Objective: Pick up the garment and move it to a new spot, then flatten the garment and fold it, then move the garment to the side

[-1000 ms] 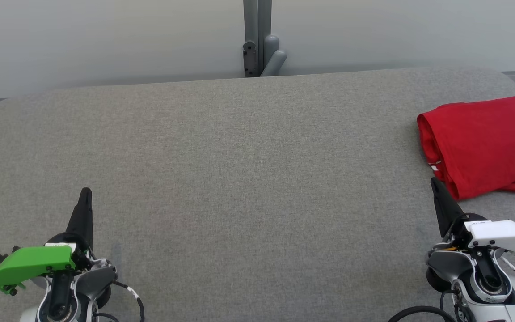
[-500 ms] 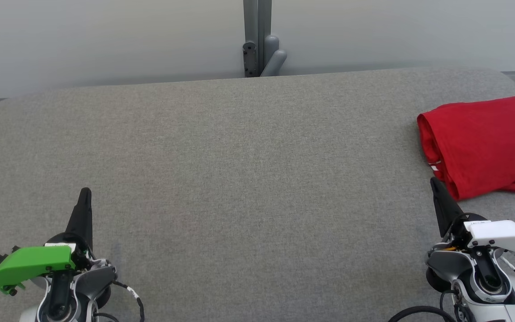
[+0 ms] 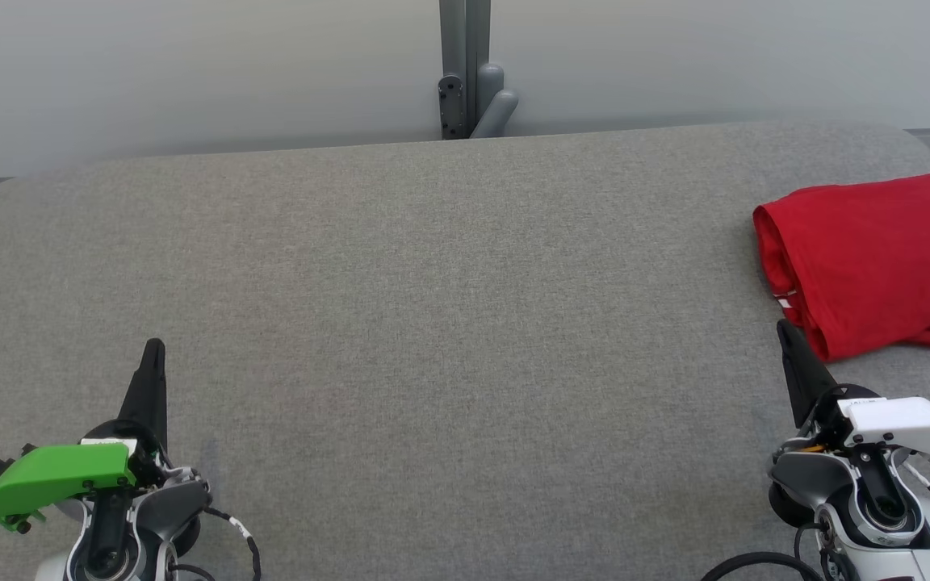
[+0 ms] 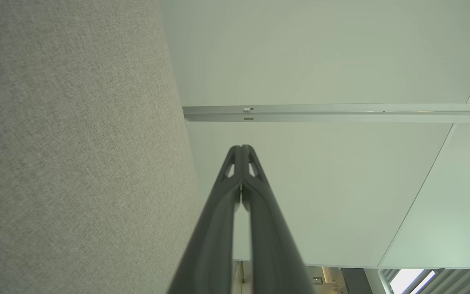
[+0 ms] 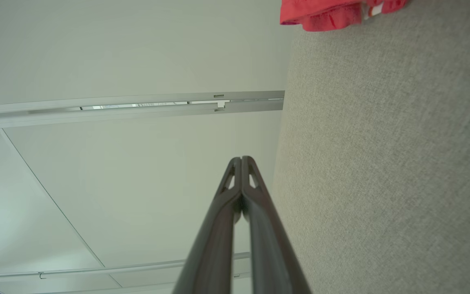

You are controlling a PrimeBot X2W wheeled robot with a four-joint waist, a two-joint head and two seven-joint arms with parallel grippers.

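A folded red garment point(image 3: 877, 258) lies at the right edge of the grey fabric table point(image 3: 433, 323), running out of the head view; a strip of the garment point(image 5: 333, 14) also shows at the top of the right wrist view. My right gripper point(image 3: 783, 329) rests at the lower right, shut and empty, its tip just in front of the garment's near corner. In the right wrist view its fingertips point(image 5: 242, 160) meet. My left gripper point(image 3: 155, 347) sits at the lower left, shut on nothing, far from the garment; its tips point(image 4: 242, 148) are pressed together.
A pale wall with a grey post and bracket point(image 3: 469, 89) stands behind the table's far edge. The table's corners are rounded. The wide middle of the grey surface lies between my two arms.
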